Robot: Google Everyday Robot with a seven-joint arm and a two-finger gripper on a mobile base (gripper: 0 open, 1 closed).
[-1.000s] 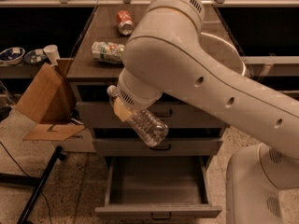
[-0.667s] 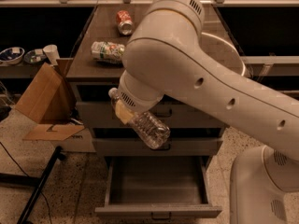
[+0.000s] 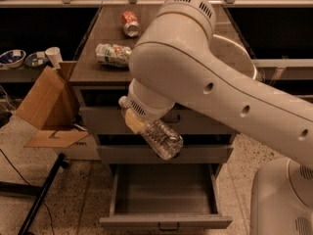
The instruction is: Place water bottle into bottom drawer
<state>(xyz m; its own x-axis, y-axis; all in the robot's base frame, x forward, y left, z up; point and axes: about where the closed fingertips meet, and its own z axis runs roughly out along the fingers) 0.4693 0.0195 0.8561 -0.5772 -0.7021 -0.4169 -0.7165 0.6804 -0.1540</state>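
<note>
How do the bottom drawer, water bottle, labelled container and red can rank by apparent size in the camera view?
1. bottom drawer, open.
2. water bottle, in the tool above the drawer; nearer the camera, so unsure against the container.
3. labelled container.
4. red can.

Warm, yellowish light falls from above, nearly washing out the top of the white arm (image 3: 205,77). Its underside goes dark, shading the claw (image 3: 136,124), which hangs before the closed drawers (image 3: 100,120) clamped on the water bottle (image 3: 162,138). Small glints sparkle on the bottle's ribs. The bottom drawer (image 3: 164,195) lies dim, and the recesses (image 3: 39,28) beside the table (image 3: 98,33) are almost black.
</note>
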